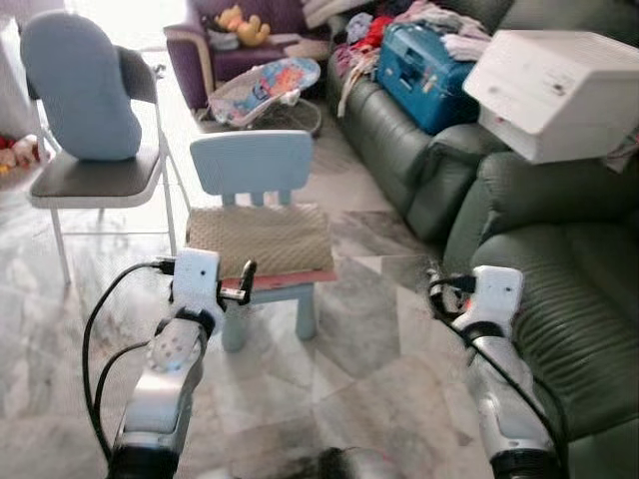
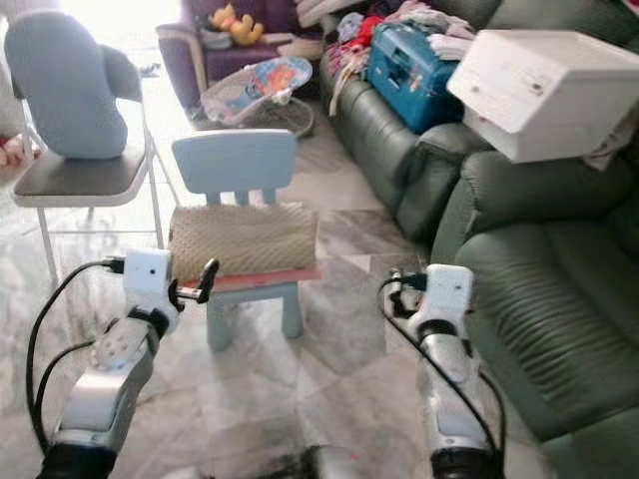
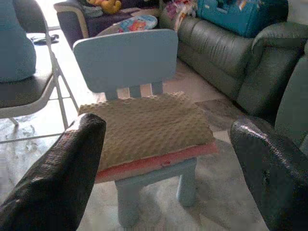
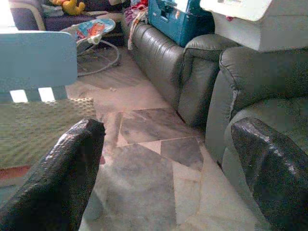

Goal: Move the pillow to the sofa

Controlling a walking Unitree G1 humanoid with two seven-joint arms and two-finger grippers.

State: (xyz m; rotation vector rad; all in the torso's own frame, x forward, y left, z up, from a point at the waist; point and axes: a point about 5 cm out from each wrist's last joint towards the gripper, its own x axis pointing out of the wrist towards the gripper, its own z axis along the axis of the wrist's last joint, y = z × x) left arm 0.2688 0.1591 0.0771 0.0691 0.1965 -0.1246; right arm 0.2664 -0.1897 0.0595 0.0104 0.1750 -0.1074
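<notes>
While the robot stands on the marble floor (image 1: 379, 359), a beige, bumpy-textured pillow (image 1: 260, 238) lies flat on the seat of a small pale-blue child's chair (image 1: 252, 165), with a thin pink cushion (image 3: 159, 161) sandwiched beneath it and poking out along the front edge. Raised in front of that chair, the left gripper (image 1: 240, 284) sits just short of the pillow's near edge, not touching it; from its wrist camera the two black fingers (image 3: 57, 178) stand wide apart, with the pillow and chair framed between them. Over to the right, the right gripper (image 4: 168, 173) hovers above bare floor between the little chair and the dark green leather sofa (image 1: 559, 289); its fingers (image 4: 62, 178) are likewise spread wide, holding nothing. On the sofa's arm rests a white box-like appliance (image 1: 554, 90), and further along the cushions there is a blue hard case (image 1: 424, 65) and a heap of clothes (image 1: 399, 20). To the left stands a grey folding chair (image 1: 95, 180) with a pale blue cushion (image 1: 80, 85) propped upright against its back. Behind the child's chair a baby bouncer (image 1: 265, 90) sits on the floor in front of a purple armchair (image 1: 235, 45) holding a yellow soft toy (image 1: 243, 22).
</notes>
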